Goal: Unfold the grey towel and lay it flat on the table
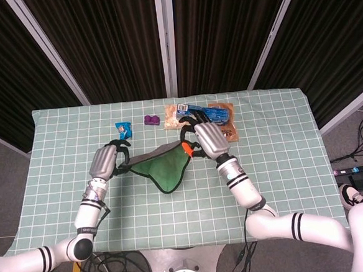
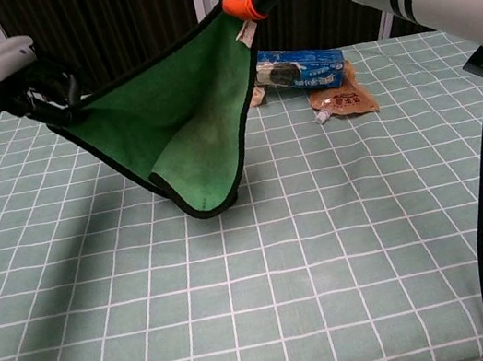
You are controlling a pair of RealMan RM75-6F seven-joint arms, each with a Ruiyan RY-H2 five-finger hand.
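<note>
Table (image 1: 277, 166) w/ pale green checked cloth. Lying on it at 12 o'clock, far edge: small blue packet (image 1: 124, 129), purple block (image 1: 151, 119), blue snack pack (image 2: 300, 67), brown pouch (image 2: 344, 98) touching it at 1 o'clock.
</note>
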